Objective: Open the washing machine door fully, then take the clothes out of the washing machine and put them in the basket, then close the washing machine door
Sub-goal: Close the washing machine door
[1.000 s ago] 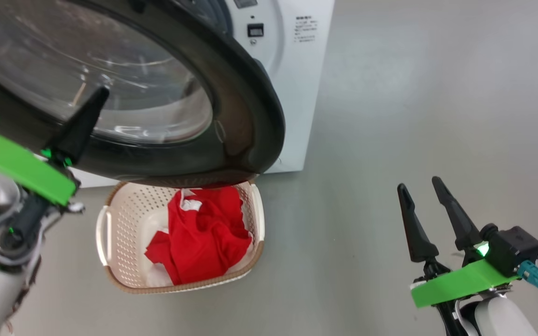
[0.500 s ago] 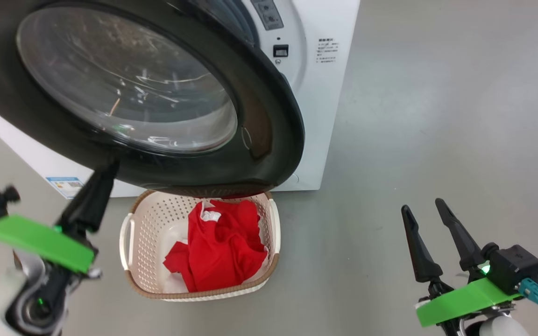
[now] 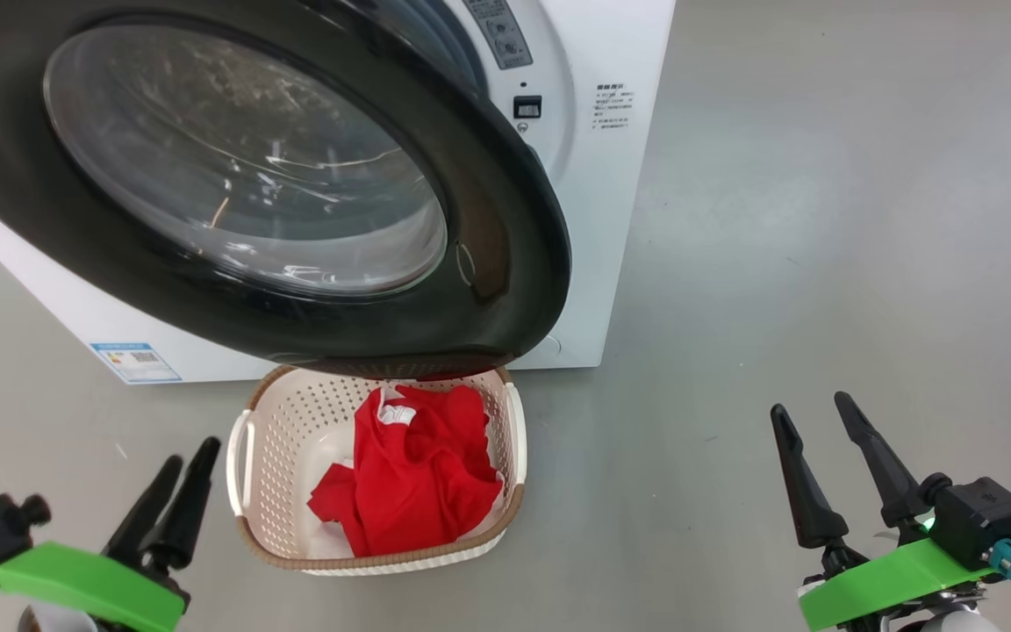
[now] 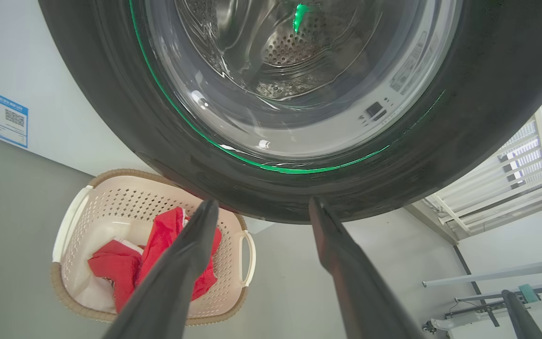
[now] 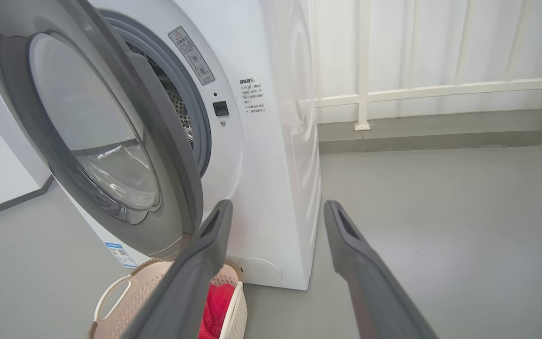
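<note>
Head camera is looking down at the basket [image 3: 286, 439], washing machine door [image 3: 505, 263] looming close at eleven o'clock; left wrist camera is facing its glass from in front; right wrist camera is facing it edge-on; all are sharing the basket.

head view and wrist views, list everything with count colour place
washing machine: one, white, on the floor ahead of the robot
washing machine door: one, black rim with clear glass, standing open over the basket's far end
drum: one, shiny steel, behind the door glass
label sticker: one, blue, low on the machine
basket: one, cream with brown rim, on the floor below the door
clothes: one heap, red with white parts, inside the basket
railing: one, white, beyond the machine
floor: grey
left gripper: one, dark fingers, open, left of the basket
right gripper: one, dark fingers, open, right of the basket
</note>
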### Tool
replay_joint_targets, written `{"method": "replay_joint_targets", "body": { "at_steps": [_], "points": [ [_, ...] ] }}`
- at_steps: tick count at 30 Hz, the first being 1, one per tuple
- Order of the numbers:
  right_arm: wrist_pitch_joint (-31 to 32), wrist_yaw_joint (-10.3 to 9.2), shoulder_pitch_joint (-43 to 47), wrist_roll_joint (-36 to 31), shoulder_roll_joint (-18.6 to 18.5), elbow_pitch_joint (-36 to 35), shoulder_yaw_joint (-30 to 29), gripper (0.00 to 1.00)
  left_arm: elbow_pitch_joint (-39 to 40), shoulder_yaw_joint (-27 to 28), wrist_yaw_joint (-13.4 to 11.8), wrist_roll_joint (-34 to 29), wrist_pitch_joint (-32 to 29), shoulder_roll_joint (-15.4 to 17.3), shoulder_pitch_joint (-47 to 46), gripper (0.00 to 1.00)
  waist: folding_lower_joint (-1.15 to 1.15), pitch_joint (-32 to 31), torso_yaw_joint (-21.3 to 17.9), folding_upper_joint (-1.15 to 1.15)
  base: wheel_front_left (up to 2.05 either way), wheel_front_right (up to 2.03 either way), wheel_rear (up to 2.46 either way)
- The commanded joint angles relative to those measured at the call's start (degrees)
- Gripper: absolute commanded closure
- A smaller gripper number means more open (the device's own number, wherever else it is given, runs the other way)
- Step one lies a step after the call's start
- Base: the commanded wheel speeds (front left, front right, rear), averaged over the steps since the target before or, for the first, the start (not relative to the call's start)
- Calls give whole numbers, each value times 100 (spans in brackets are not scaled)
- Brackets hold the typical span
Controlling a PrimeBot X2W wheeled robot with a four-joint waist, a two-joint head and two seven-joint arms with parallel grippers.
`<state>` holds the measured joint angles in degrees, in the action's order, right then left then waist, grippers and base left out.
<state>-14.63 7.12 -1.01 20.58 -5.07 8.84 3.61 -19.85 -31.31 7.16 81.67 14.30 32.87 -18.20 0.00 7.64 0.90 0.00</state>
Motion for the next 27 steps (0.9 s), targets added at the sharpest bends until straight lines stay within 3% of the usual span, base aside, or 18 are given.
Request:
{"method": "replay_joint_targets", "body": {
  "at_steps": [1, 9, 24, 27],
  "points": [
    [-37, 36, 0, -68, -68, -152, 79, 0, 4, 432, 33, -201, 66, 124, 13, 0, 0, -3, -5, 0, 0, 0, 0],
    [-37, 36, 35, -78, -78, -160, 48, 0, -298, 1391, 33, -1213, 69, -393, 578, 0, 0, -29, -39, 0, 0, 0, 0],
    [-37, 36, 20, -85, -48, -157, 1, 0, -128, 3239, 33, -4239, 69, -1534, 1251, 0, 0, -43, -75, 0, 0, 0, 0],
    [-37, 36, 26, -90, -43, -163, -1, 0, -18, 3453, 33, -4591, 70, -1724, 1327, 0, 0, -54, -82, 0, 0, 0, 0]
  ]
}}
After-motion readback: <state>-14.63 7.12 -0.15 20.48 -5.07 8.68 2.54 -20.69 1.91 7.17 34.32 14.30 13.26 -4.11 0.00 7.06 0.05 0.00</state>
